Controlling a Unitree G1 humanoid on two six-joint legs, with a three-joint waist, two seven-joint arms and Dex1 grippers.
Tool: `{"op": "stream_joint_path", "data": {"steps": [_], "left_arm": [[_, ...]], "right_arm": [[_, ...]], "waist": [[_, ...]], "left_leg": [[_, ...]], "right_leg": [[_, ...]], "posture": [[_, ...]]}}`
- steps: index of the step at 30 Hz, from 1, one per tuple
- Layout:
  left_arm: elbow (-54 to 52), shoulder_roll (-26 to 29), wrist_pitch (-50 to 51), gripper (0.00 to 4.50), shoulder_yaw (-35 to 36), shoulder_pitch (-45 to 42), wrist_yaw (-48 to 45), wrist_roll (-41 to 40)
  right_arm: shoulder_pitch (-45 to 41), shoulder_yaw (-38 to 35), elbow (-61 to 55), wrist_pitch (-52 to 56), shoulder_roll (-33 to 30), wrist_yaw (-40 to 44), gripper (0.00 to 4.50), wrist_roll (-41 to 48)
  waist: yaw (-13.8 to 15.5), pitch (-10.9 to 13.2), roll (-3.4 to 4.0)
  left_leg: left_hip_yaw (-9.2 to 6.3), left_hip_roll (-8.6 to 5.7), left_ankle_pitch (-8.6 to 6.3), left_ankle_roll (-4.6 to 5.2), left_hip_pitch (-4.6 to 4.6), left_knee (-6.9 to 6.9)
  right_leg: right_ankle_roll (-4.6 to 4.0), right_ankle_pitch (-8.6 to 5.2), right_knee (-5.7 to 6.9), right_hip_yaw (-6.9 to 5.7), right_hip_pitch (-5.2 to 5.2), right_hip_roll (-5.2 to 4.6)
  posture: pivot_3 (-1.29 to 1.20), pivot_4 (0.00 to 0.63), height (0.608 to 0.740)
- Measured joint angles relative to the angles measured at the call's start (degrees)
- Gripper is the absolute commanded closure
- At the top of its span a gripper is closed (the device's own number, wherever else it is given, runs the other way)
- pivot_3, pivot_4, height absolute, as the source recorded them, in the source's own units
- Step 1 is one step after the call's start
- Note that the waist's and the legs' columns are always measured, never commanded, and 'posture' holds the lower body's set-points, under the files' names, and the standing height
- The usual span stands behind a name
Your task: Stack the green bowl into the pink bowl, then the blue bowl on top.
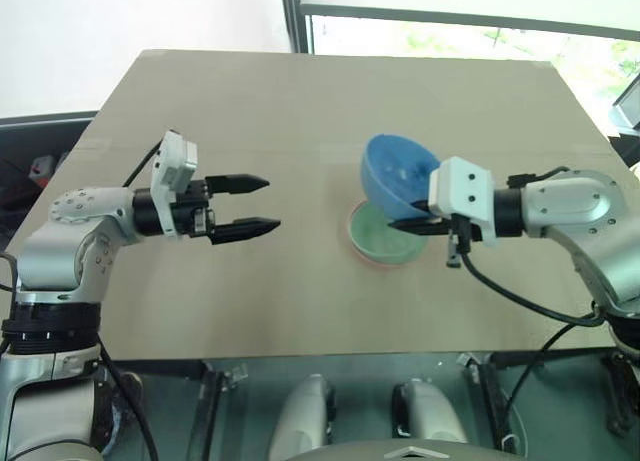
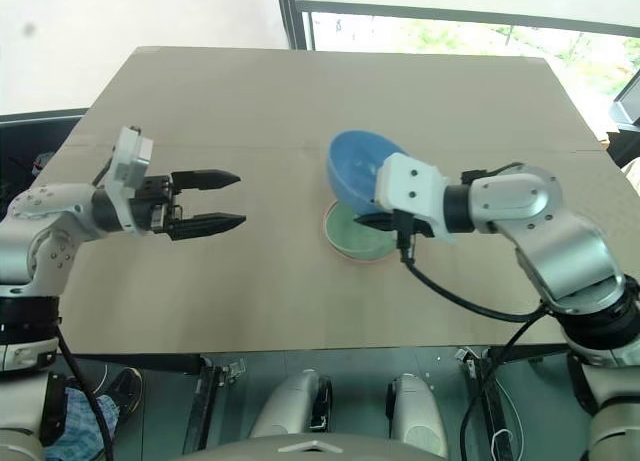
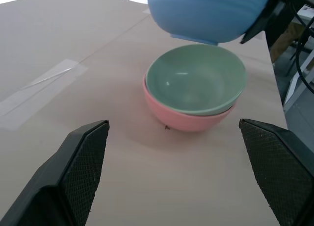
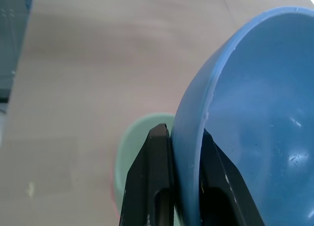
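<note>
Bowls of three colours meet near the middle of a tan table [image 1: 250,311]. The green bowl [image 3: 196,79] sits nested inside the pink bowl [image 3: 184,119], only a salmon band of the lower one showing beneath the mint rim, and the pair rests on the tabletop slightly right of centre. Just above them, off the table, the blue bowl [image 1: 398,175] hangs tilted, its hollow turned up and toward the right, its underside close over the green bowl's rim but not seated in it.

The right gripper [image 4: 185,184] carries the blue bowl by its rim: one black finger lies against the outer wall, the other inside, pinching the thin edge between them. It reaches in from the right, pointing leftward and somewhat downward, with a black cable [image 1: 520,296] looping beneath the wrist.

The left gripper [image 1: 250,204] hovers well apart from the bowls on the left side of the table, its two black fingers spread wide with nothing between them, pointing toward the stack. In the left wrist view the textured pads [image 3: 81,162] frame the nested bowls from a distance.

A strip of clear tape [image 3: 41,86] crosses the table surface where two sheets join. Beyond the far edge stand a white wall [image 1: 120,21] and a dark-framed window [image 1: 460,26] with greenery outside. No brand, label or legible writing appears on the bowls, the grippers or the table.
</note>
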Motion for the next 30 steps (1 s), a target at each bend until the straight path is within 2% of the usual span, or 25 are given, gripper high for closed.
{"op": "stream_joint_path", "data": {"steps": [1,3,4,5,10,18,22,26,30], "left_arm": [[0.4,0.1,-0.3,0.00,0.0,0.0,-0.2,0.3],[0.4,0.2,-0.4,0.00,-0.1,0.0,-0.6,0.5],[0.4,0.2,-0.4,0.00,-0.1,0.0,-0.7,0.5],[0.4,0.2,-0.5,0.00,-0.1,-0.1,-0.8,0.5],[0.4,-0.1,-0.8,0.00,-0.3,-0.5,-0.8,0.5],[-2.2,-4.8,1.0,0.00,-0.2,-0.6,4.2,-0.9],[-7.9,-6.8,-0.2,0.00,-0.8,3.6,8.5,0.6],[-11.7,-7.0,-1.6,0.00,-0.6,9.2,10.7,1.7],[-14.3,-7.2,-1.7,0.00,-0.1,12.1,14.0,2.4]], "right_arm": [[-0.1,0.3,-0.3,0.7,0.2,-0.5,3.54,0.2],[-1.1,0.8,-0.3,1.7,0.2,-1.3,2.56,0.1],[-1.5,0.9,-0.4,1.6,0.3,-1.8,2.33,0.0],[-2.2,0.9,-0.4,1.4,1.1,-3.1,1.81,-0.4],[-4.3,-0.6,0.8,1.5,2.3,-6.6,1.81,-0.6],[-2.6,-17.0,7.4,2.3,8.4,-14.8,1.81,4.8],[6.4,-25.2,8.9,1.2,10.7,-15.7,1.81,9.9],[19.8,-30.2,8.5,-0.2,6.5,-10.7,1.81,13.8],[29.2,-34.3,8.6,-2.2,1.5,-4.1,1.81,17.0]], "waist": [[0.2,0.0,0.00],[0.2,0.0,-0.01],[0.2,0.0,-0.01],[0.2,0.0,-0.02],[0.2,0.0,-0.02],[0.3,0.0,-0.09],[0.2,0.0,-0.09],[0.4,0.0,-0.08],[0.2,0.0,-0.05]], "left_leg": [[0.00,0.00,0.00,0.00,-0.01,0.00],[0.00,-0.01,0.00,0.00,-0.02,0.01],[0.00,-0.01,0.00,0.00,-0.01,0.01],[0.01,-0.01,0.00,0.00,0.00,0.01],[0.02,-0.01,0.00,0.00,-0.02,0.01],[-0.01,-0.02,0.00,0.00,-0.07,-0.04],[0.04,-0.03,0.00,0.01,-0.05,-0.23],[0.02,-0.02,0.00,0.00,-0.03,-0.40],[0.11,-0.01,0.00,0.01,0.16,-0.31]], "right_leg": [[0.00,0.00,0.00,0.00,0.00,0.00],[0.00,0.00,0.00,0.00,-0.01,-0.01],[0.00,0.00,0.00,0.00,-0.01,-0.01],[0.00,0.00,0.00,0.00,-0.01,0.00],[0.00,0.00,0.01,0.00,-0.06,0.01],[0.00,0.01,0.05,-0.01,-0.03,0.01],[0.00,0.01,0.02,0.02,-0.03,-0.01],[0.00,0.00,-0.06,0.02,-0.05,-0.02],[0.00,0.00,-0.12,0.15,0.06,-0.04]], "posture": [[0.00,0.150,0.740],[0.00,0.150,0.740],[0.00,0.150,0.740],[0.00,0.150,0.740],[0.00,0.150,0.740],[0.00,0.150,0.740],[0.00,0.150,0.740],[0.00,0.150,0.740],[0.00,0.150,0.740]]}}
